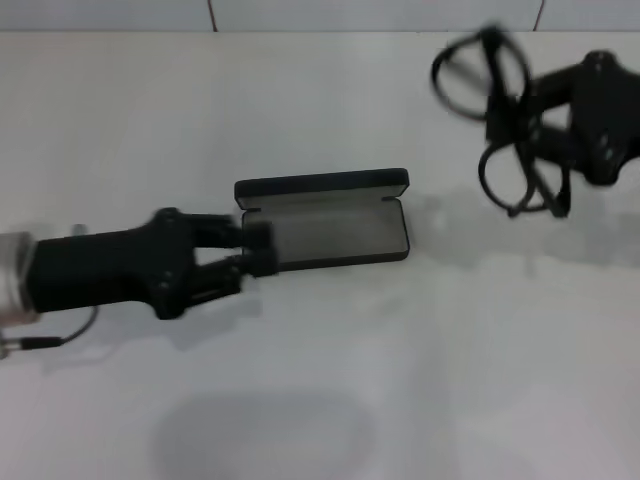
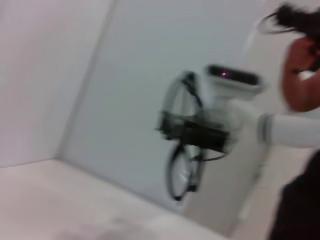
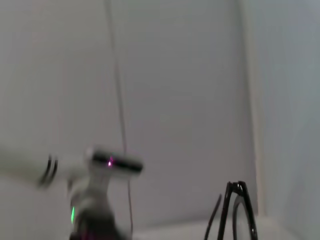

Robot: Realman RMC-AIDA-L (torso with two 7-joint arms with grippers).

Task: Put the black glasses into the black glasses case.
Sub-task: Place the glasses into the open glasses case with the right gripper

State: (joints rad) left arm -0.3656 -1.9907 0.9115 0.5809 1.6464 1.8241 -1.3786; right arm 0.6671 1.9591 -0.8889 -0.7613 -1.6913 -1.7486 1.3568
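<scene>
Above the tabletop (image 1: 330,360), the right gripper (image 1: 535,125) clamps the black glasses (image 1: 505,120), while the left gripper's (image 1: 258,248) fingers are near the open black glasses case (image 1: 330,220).

A white table (image 1: 420,380) meets a pale wall (image 1: 300,12); a person (image 2: 302,80) stands beyond.

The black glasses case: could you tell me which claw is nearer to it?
Left. The left claw is at the black glasses case's end; the right claw holds the black glasses off to its right.
</scene>
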